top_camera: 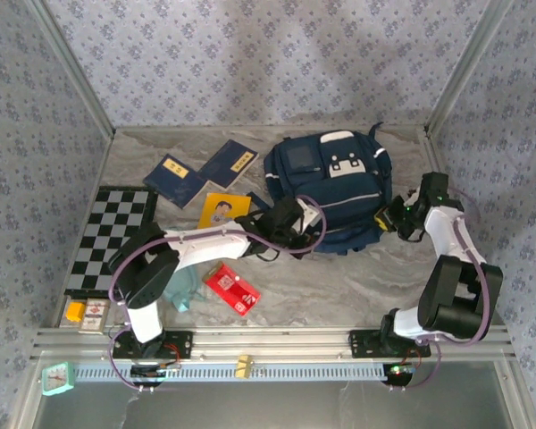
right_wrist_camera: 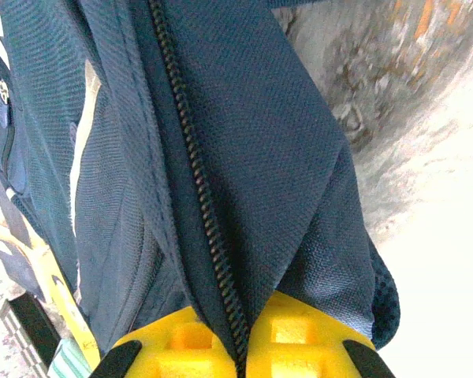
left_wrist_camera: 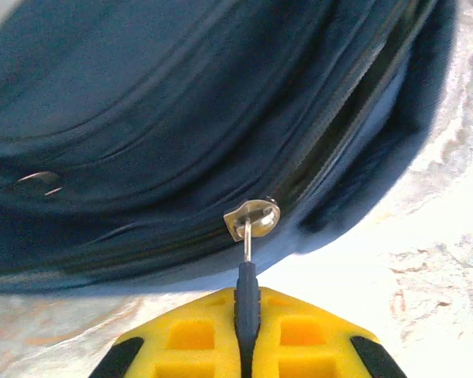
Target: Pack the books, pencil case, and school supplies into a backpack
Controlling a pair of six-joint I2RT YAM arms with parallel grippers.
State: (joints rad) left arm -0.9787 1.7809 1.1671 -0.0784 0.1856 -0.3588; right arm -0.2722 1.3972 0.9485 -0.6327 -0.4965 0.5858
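Left wrist view: slim zipper pull (left_wrist_camera: 247,293), pointing straight ahead, is clamped by left end effector (left_wrist_camera: 247,339); woven navy backpack (right_wrist_camera: 260,157) is pinched by right end effector (right_wrist_camera: 238,346).

The backpack (right_wrist_camera: 284,157) is coarse woven cloth, matt, its weave plain in the right wrist view (the zip teeth (right_wrist_camera: 205,213) along it look dark and dull). Its zip slider (left_wrist_camera: 252,216) is bright polished metal, the zip pull (left_wrist_camera: 247,283) a dark matt strip. The fingers (left_wrist_camera: 189,339) of the left gripper (left_wrist_camera: 247,315) are matt yellow plastic. The table (top_camera: 339,286) looks like smooth marbled stone
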